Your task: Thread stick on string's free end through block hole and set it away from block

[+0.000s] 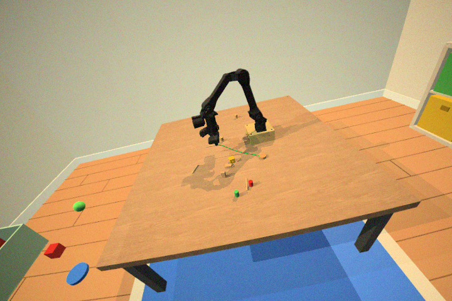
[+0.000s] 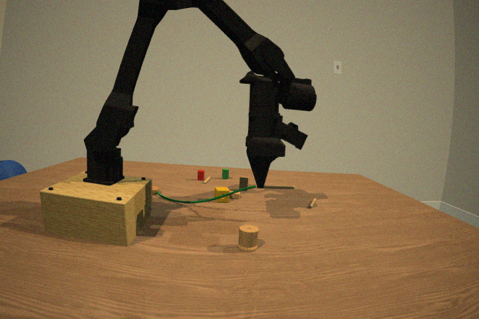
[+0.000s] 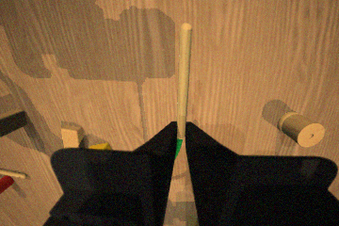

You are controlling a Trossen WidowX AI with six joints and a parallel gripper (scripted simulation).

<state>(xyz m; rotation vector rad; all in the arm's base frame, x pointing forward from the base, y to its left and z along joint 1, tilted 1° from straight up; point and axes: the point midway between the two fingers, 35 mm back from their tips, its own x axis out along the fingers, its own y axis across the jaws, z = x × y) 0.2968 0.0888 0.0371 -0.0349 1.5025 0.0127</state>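
The gripper [image 1: 216, 143] [image 2: 260, 187] [image 3: 181, 126] grips 1 thin stick [image 1: 210, 146] [image 2: 279, 187] [image 3: 185, 72]; green string [image 1: 238, 151] [image 2: 195, 201] [image 3: 178, 147] trails to the button [image 1: 262, 156] [image 2: 155, 189]
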